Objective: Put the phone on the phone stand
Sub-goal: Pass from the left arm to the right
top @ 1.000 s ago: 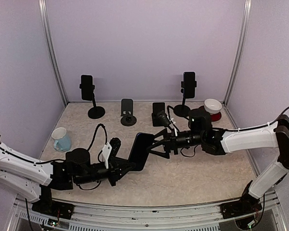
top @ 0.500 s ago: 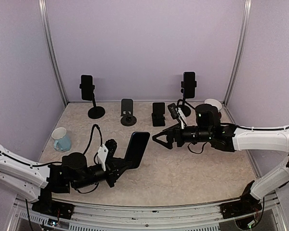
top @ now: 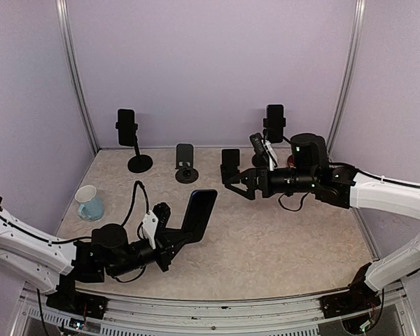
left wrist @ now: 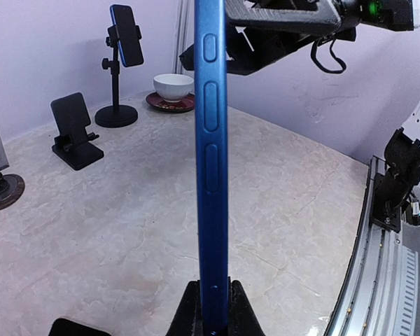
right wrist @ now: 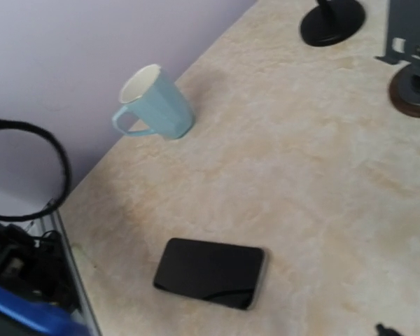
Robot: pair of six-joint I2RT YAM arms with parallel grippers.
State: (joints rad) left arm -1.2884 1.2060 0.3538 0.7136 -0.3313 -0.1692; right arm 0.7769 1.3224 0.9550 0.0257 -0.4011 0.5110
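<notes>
Blue-edged and slim, the phone point(top: 201, 215) rises at a slant above the table point(top: 287, 241), its lower end clamped by the left gripper point(top: 176, 241). Near it the right gripper point(top: 238, 185) hangs spread wide and empty before the small black stand point(top: 230, 162). A grey stand point(top: 185, 162) and a mug point(top: 89, 203) sit farther off.

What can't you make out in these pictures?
- Top view: the bowl is hidden behind the right arm.
- Left wrist view: the phone shows only its edge; its screen is hidden.
- Right wrist view: the right tool is cut off at the bottom edge.
- Right wrist view: the dark slab is too blurred to identify.
</notes>
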